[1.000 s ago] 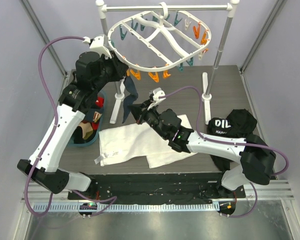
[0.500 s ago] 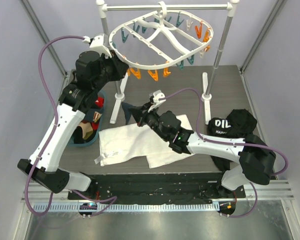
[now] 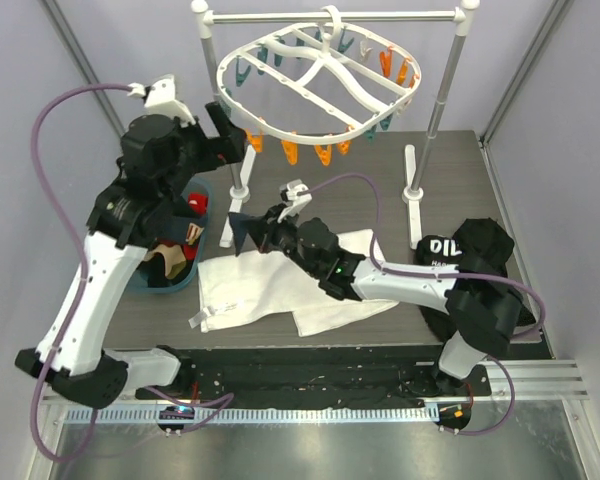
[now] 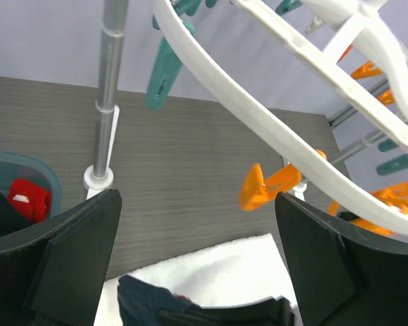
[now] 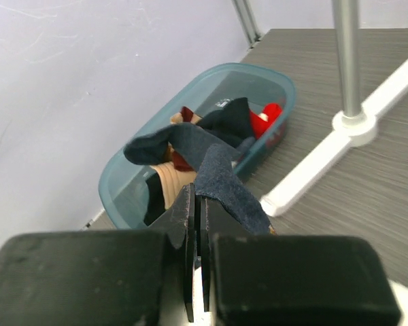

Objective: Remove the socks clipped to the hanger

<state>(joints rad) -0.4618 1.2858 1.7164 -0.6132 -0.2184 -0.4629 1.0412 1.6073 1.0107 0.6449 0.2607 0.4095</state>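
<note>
One navy sock point(image 5: 217, 170) is pinched in the closed right jaws; the left jaws gape empty beneath the one hanger point(image 4: 211, 75).

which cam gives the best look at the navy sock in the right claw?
Right wrist: the navy sock sits close-up, pinched in the shut right claw. Top external shows it small and dark; left wrist catches only a scrap at the bottom edge.

Glossy white plastic hanger point(image 4: 258, 115), brushed metal rail point(image 4: 109, 68), matt wood-grain surface point(image 4: 190, 156), fuzzy navy cloth sock point(image 5: 224, 183), translucent teal plastic bin point(image 5: 248, 68)
</note>
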